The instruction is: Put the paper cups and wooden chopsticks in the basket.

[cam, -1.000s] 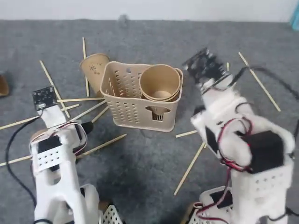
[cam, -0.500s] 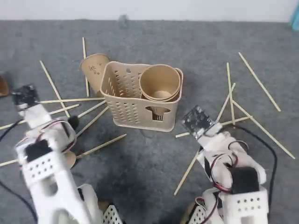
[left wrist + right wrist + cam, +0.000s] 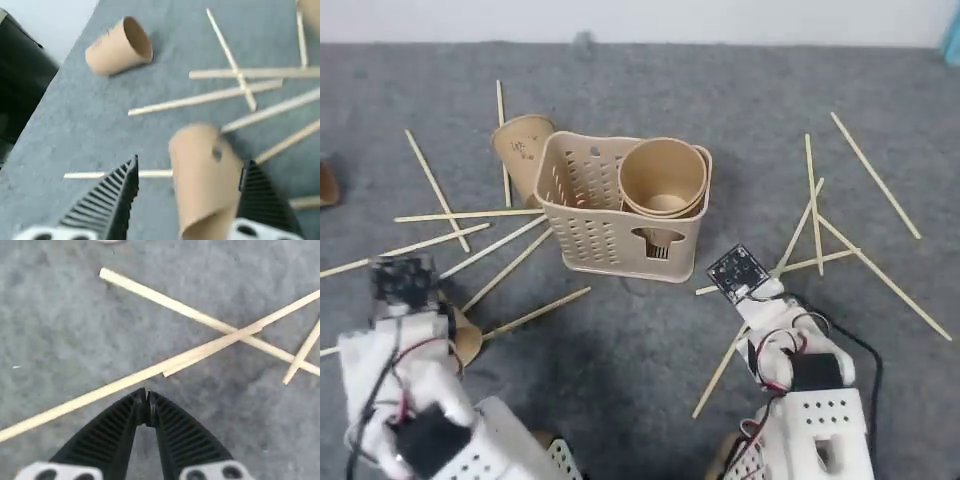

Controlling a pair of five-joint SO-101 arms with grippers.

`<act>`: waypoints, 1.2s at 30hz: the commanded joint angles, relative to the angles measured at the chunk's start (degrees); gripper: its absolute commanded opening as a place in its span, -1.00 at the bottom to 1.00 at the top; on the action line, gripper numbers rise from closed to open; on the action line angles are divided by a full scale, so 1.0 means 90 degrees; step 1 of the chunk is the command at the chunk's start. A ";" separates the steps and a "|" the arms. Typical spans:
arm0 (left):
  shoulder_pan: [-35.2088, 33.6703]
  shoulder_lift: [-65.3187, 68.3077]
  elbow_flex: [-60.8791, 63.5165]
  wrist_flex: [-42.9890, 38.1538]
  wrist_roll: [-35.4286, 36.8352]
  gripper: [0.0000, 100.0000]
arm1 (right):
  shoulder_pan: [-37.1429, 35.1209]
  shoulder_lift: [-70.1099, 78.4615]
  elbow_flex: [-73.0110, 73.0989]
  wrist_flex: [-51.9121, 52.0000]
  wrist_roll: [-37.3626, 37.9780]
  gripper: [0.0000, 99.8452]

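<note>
Two fingers of the left gripper [image 3: 191, 162] stand wide apart, with a cup [image 3: 202, 190] lying on its side between them. The cup sits close against one finger, whether touching it I cannot tell, and a clear gap separates it from the other. Its open mouth points back toward the wrist. A stick [image 3: 100, 174] lies flat across the gap just past the free fingertip, one end hidden behind the cup. Beyond the fingertips more sticks [image 3: 200, 100] lie scattered and crossing on the grey mat [image 3: 60, 125]. Well past them a far cup [image 3: 117, 47] lies on its side near the mat's edge.

The right gripper [image 3: 146, 396] has its fingers pressed together with nothing between them. A long stick [image 3: 100, 392] runs slantwise just ahead of the tips, apart from them. Farther out a cross stick [image 3: 165, 301] lies under it.

From above, the basket [image 3: 610, 235] stands upright between the two arms and well ahead of both grippers. Nested cups [image 3: 663, 175] sit upright in the end of it nearer the right arm. A leaning cup [image 3: 520, 145] rests outside against its far corner, on the left arm's side. Other sticks lie on the mat on both sides of the basket.
</note>
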 commanded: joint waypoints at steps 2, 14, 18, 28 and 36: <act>-0.0430 -0.0899 0.0698 0.0654 -0.1670 -0.38 | 0.0073 -0.0024 -0.0068 -0.0122 -0.0068 -0.98; -0.0440 -0.1074 0.1392 -0.0029 -0.2911 -0.38 | 0.0083 -0.0024 -0.0059 -0.0103 -0.0068 -0.98; -0.0381 -0.1074 0.1783 -0.0674 -0.2335 -0.38 | 0.0249 -0.0054 -0.0049 -0.0103 -0.0068 -0.98; -0.0244 -0.1094 0.3131 -0.2100 -0.2335 -0.91 | 0.0278 -0.0063 -0.0049 -0.0093 -0.0068 -0.98; -0.0049 -0.1074 0.2046 -0.1123 -0.1280 -0.98 | 0.0278 -0.0063 -0.0039 -0.0093 -0.0078 -0.98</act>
